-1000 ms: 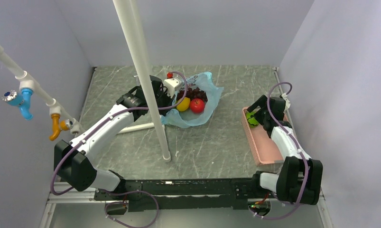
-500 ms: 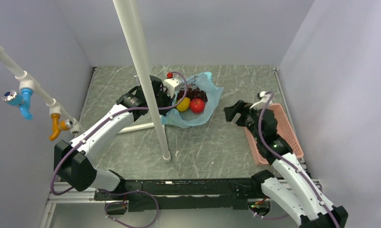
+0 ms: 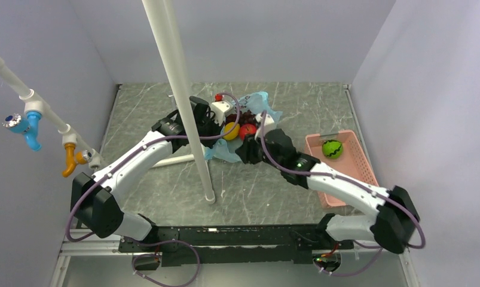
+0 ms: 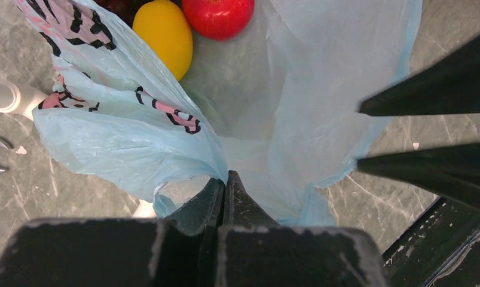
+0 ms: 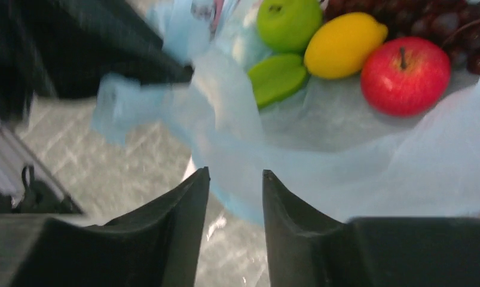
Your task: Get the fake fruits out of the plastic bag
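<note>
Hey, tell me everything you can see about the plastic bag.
The plastic bag is thin, crinkled, translucent light blue film with pink-and-black print on one side. It lies slumped on the table, its mouth held open. Inside rest a lemon, a red apple, green pieces and dark grapes. The left gripper is shut on its near edge; the right gripper, jaws apart, sits at the rim.

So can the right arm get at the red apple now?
Probably yes. The left hand pinches the bag, its mouth gapes, the red apple lies uncovered inside, and the right hand, fingers apart, is at the rim facing it.
</note>
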Motion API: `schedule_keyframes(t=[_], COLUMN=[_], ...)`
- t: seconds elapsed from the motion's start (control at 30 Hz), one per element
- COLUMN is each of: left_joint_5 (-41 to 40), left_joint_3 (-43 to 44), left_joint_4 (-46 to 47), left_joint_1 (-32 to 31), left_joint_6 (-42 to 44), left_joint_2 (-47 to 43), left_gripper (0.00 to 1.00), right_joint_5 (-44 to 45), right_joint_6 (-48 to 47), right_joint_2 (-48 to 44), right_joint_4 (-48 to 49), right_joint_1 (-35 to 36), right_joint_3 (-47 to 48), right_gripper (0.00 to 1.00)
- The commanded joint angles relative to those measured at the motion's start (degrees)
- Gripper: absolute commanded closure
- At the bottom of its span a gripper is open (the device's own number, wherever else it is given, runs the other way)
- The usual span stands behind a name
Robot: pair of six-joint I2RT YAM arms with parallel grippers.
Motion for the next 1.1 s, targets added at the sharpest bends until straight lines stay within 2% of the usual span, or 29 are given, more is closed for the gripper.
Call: schedule_keyframes(t=[0.0, 0.2, 0.37, 0.5, 0.7, 0.9, 1.07], left_joint_5=[-1.1, -0.4, 1.1, 0.8, 1.2, 1.2, 0.9], left_joint_3=[1.3, -0.5, 0.2, -0.2, 1.1, 0.9, 1.0], left_joint_4=[0.6, 3.6, 2.8, 3.4, 2.0, 2.4, 2.3], left_joint_1=[-0.6, -1.2, -1.7, -1.7, -1.7, -1.7, -1.8], left_joint_6=[-0.6, -1.8, -2.1, -2.2, -2.2, -2.2, -2.2], left_joint_2=[-0.2, -1.9, -0.8, -0.5, 1.9, 1.8, 2.3], left_gripper=[1.0, 1.0, 1.0, 1.0, 1.0, 1.0, 1.0], right_joint_5=[12.5, 24.4, 28.4, 31.3, 32.8, 31.6, 27.9], right_joint_6=[2.0, -2.7, -7.9, -5.8, -5.3, -10.7, -9.3], right_joint_2=[8.0, 21.0, 31.2, 36.4, 42.9, 45.9, 50.1], right_joint_4=[3.0, 5.5, 15.3, 18.3, 17.7, 17.5, 11.2], right_joint_1=[0.1, 0.1, -0.1, -1.6, -4.6, -7.1, -9.5], right_joint_3=[10.1, 16.3, 17.0, 18.5, 21.8, 23.6, 27.7], right_gripper=[0.71, 0.69, 0.66, 0.64, 0.45, 0.17, 0.09])
